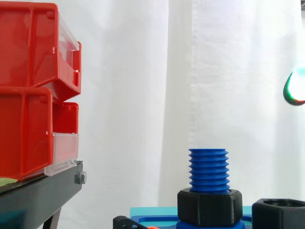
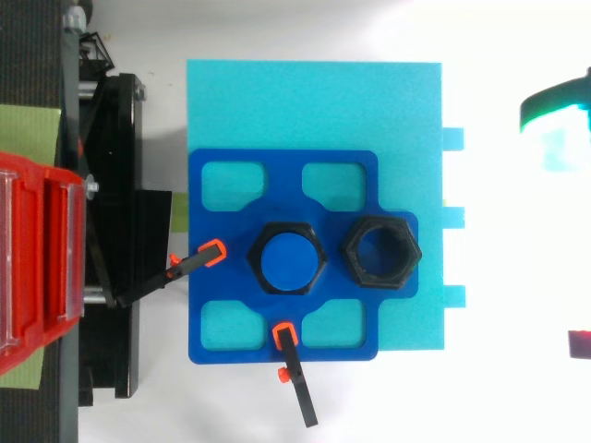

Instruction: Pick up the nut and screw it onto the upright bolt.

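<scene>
Hand [image 2: 554,138] hovered far right of the bolt [image 1: 208,169], state untellable; nut [image 1: 279,214] beside it looked stiff, light, best gripped across flats.

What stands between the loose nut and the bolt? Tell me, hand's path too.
Nothing visible. The loose nut lies beside the bolt, bare space between it and the hand. A second nut already sits low on the bolt, its upper threads free.

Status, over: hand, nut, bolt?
Hand at the view's right edge, off the work. Loose nut flat beside bolt, not picked up. Another nut sits at bolt's base. Nothing between hand and loose nut.
</scene>
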Action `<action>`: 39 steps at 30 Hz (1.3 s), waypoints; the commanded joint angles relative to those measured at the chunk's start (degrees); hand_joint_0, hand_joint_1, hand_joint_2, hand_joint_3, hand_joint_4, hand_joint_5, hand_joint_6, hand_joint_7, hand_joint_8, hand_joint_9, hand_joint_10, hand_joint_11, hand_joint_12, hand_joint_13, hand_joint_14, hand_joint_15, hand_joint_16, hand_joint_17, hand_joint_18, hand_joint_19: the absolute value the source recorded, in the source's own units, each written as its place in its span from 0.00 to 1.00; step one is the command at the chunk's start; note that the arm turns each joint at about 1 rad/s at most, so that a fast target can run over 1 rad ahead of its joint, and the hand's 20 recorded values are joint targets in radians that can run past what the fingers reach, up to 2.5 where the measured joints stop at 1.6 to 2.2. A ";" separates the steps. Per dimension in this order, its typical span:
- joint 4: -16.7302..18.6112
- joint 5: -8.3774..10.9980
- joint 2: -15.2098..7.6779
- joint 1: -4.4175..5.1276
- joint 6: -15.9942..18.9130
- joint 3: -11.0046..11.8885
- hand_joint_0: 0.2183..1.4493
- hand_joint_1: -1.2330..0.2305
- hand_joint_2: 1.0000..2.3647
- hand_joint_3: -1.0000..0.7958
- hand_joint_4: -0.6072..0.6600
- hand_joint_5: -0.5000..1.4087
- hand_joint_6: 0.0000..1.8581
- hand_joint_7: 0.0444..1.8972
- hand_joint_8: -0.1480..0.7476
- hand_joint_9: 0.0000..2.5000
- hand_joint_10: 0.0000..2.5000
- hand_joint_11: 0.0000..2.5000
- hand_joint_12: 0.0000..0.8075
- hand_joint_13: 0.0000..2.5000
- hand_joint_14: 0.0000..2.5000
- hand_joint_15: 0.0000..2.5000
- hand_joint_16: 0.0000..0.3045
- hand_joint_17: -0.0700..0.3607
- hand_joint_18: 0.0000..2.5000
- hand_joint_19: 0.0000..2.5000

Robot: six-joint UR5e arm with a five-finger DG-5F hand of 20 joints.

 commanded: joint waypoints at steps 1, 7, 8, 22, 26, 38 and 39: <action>2.32 0.20 -2.36 0.50 -0.33 0.06 0.20 0.27 0.00 0.28 0.61 0.11 0.27 0.40 0.44 0.03 0.00 0.00 0.42 0.02 0.00 0.00 0.13 0.38 0.00 0.00; 12.16 0.55 -5.96 1.91 -3.05 0.06 0.15 0.35 0.00 0.28 0.62 0.11 0.27 0.39 0.47 0.01 0.00 0.00 0.46 0.00 0.00 0.00 0.16 0.42 0.00 0.00; 12.69 0.55 -6.05 1.99 -3.58 -0.03 0.15 0.35 0.00 0.28 0.62 0.11 0.27 0.39 0.47 0.01 0.00 0.00 0.46 0.00 0.00 0.00 0.16 0.42 0.00 0.00; 17.96 8.90 -8.60 5.16 -11.23 0.06 0.14 0.37 0.00 0.28 0.62 0.10 0.27 0.39 0.48 0.00 0.00 0.00 0.48 0.00 0.00 0.00 0.17 0.44 0.00 0.00; 19.72 10.83 -8.69 5.95 -13.34 -0.03 0.15 0.37 0.00 0.28 0.62 0.10 0.27 0.39 0.48 0.00 0.00 0.00 0.48 0.00 0.00 0.00 0.17 0.44 0.00 0.00; 26.75 11.80 -10.53 6.65 -24.94 0.06 0.15 0.38 0.00 0.28 0.63 0.11 0.27 0.39 0.47 0.00 0.00 0.00 0.48 0.01 0.00 0.00 0.17 0.43 0.00 0.00; 26.75 11.80 -10.53 6.65 -25.12 -0.03 0.15 0.39 0.00 0.28 0.63 0.11 0.27 0.39 0.47 0.01 0.00 0.00 0.47 0.01 0.00 0.00 0.17 0.43 0.00 0.00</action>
